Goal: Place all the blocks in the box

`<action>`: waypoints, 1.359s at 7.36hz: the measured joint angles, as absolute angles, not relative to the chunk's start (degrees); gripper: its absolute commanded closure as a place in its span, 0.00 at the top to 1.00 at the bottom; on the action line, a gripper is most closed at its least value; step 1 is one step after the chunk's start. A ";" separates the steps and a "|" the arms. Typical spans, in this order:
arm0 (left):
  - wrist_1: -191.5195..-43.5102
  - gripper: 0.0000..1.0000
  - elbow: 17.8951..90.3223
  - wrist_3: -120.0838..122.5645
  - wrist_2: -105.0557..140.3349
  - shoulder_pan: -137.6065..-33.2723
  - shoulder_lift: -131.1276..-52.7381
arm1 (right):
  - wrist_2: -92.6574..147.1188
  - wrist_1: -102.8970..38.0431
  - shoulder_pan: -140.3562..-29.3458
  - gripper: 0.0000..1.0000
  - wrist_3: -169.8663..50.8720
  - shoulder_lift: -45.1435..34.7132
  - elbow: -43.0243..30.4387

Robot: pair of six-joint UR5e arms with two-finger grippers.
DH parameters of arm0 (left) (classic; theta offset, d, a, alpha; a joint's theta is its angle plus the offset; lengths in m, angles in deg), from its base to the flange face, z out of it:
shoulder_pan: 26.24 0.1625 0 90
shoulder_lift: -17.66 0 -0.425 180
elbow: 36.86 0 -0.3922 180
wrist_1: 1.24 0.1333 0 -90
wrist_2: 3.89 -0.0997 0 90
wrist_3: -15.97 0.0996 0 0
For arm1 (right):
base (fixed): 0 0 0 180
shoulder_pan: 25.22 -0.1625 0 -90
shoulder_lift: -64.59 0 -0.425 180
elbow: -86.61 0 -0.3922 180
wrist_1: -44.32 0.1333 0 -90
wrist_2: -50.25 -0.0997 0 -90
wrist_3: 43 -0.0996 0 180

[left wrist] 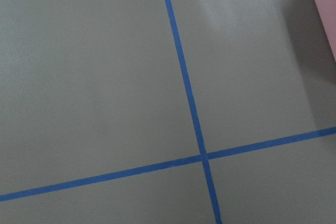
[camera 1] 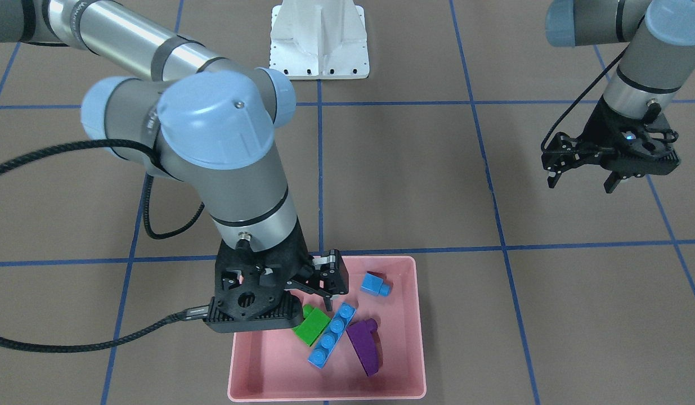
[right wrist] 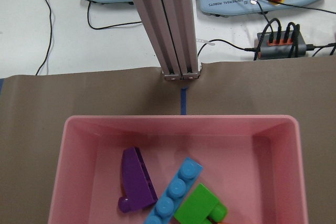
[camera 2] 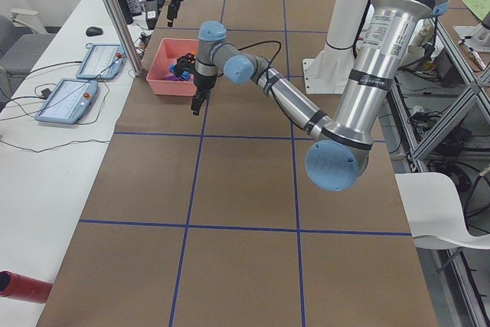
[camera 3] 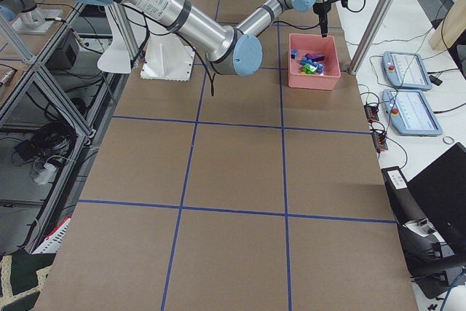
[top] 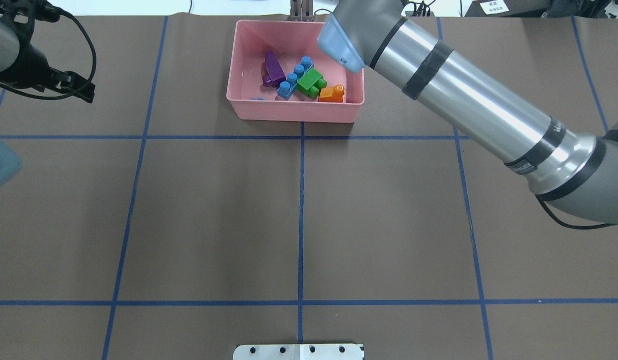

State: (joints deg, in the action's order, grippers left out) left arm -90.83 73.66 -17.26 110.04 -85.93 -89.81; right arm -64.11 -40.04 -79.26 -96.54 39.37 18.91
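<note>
Matte table point(camera 1: 409, 169): studded blocks point(camera 1: 331, 334) in rounded pink box point(camera 1: 268, 365); left hand point(camera 1: 581, 183), right hand point(camera 1: 291, 306) spread.

Brown table mat point(camera 2: 245, 174), blue tape grid point(camera 2: 187, 226). From left end: white bench point(camera 2: 46, 135) at 9 o'clock, two grey pendants point(camera 2: 67, 101) lying on it; aluminium post point(camera 2: 115, 21) at 11; white chair point(camera 2: 440, 208) at 3. Light even, soft.
</note>
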 measured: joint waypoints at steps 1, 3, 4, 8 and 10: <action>-90.82 1.00 73.56 -17.13 109.14 -85.94 -89.77 | -65.21 -48.24 -81.57 1.00 -86.11 36.00 11.50; -90.80 1.00 73.54 -17.03 108.94 -86.37 -88.21 | -66.19 -56.40 -85.99 1.00 -67.56 22.36 -4.87; -90.84 1.00 73.73 -17.03 109.12 -86.71 -86.85 | -68.05 -57.30 -89.00 1.00 -63.73 14.86 -10.64; -90.39 1.00 73.46 -12.90 110.43 -90.77 -79.37 | -79.25 -53.94 -100.28 1.00 -53.23 -7.26 -13.85; -90.44 1.00 72.31 -0.46 116.41 -97.06 -72.45 | -79.76 -51.79 -102.56 1.00 -50.94 -14.31 -12.15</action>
State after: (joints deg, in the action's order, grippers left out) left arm -90.44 72.31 -0.46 116.41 -97.06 -72.45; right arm -79.76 -51.79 -102.56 -50.94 -14.31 -12.15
